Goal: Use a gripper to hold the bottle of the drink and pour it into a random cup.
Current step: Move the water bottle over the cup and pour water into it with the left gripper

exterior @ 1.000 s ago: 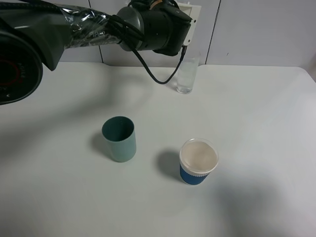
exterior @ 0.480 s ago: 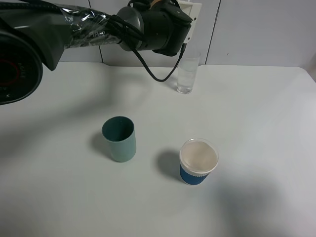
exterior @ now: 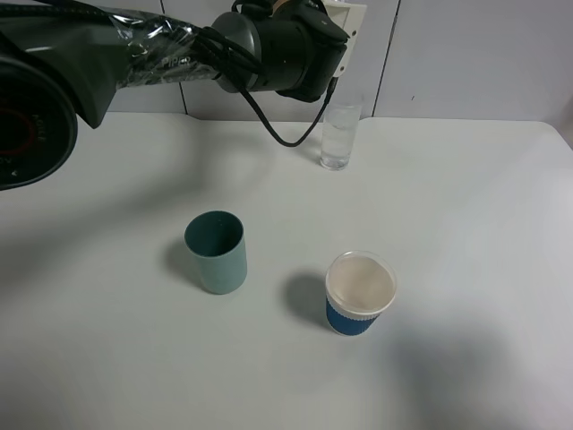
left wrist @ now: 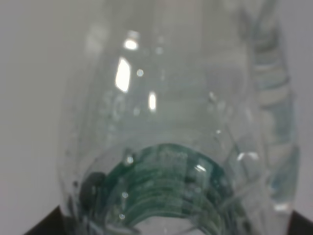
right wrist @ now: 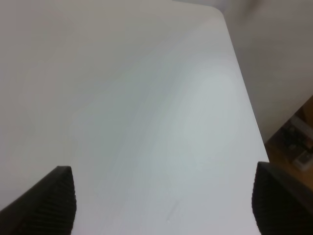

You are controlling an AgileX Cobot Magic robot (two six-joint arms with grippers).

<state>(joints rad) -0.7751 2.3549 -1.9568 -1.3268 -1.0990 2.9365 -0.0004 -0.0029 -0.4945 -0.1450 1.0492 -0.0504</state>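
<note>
Black left end effector (exterior: pixel 306 52) aloft, clamped on bottle (left wrist: pixel 166 122); right end effector (right wrist: pixel 164 205) apart

glass tumbler (exterior: pixel 337 143) behind, plastic cup (exterior: pixel 216 253) left of paper cup (exterior: pixel 359 294)

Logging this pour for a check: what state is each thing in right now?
bottle of the drink: held.
left gripper: jaws shut on it.
right gripper: jaws open, empty.
glass tumbler: upright.
teal cup: upright, looks empty.
paper cup: upright.
</note>
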